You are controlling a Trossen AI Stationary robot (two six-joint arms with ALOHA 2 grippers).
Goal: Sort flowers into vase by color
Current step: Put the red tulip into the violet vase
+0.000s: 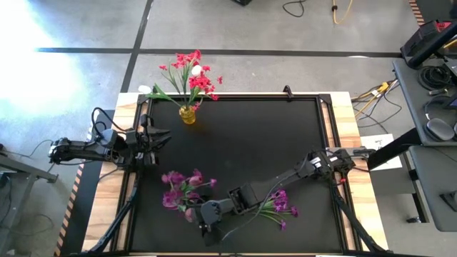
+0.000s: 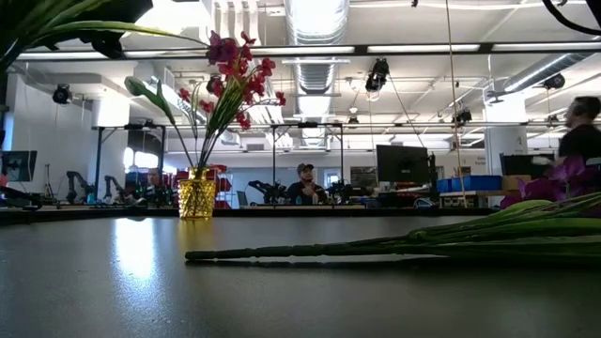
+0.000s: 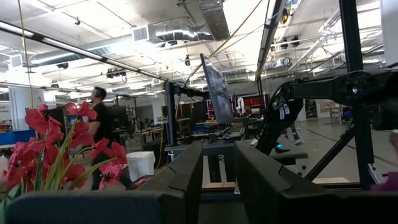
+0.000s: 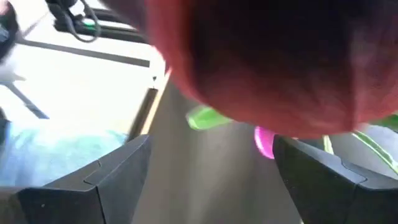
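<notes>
Top view of the black worktop (image 1: 235,150) with artificial flowers at three sites. Red-pink sprigs (image 1: 191,75) plus two white buds (image 1: 196,71) upright in a small yellow vase (image 1: 188,114) at the far left corner. Purple cluster (image 1: 180,189) near the front edge, directly by the right tool (image 1: 207,218); whether standing in a vessel cannot be told. Loose purple sprigs (image 1: 278,207) flat on the worktop, partly under the right arm, stems (image 2: 310,252) long and straight in the low view.

Right tool spread to its widest, fingers well apart in the wrist view, a blurred bloom looming close above them, nothing clamped. Left tool (image 1: 163,135) hovering beside the vase, fingers (image 3: 186,177) set parallel with a narrow gap, empty.

Handling, judged: very light; stems thin yet fairly stiff, likely wire-cored plastic, smooth and apt to roll or slip. Blooms and leaves soft, easily crushed or snagged. Best hold across the bare mid-stem, clear of leaves and flower head, firm enough to stop pivoting. Lifting near the head would probably leave the long stem swinging during insertion.
</notes>
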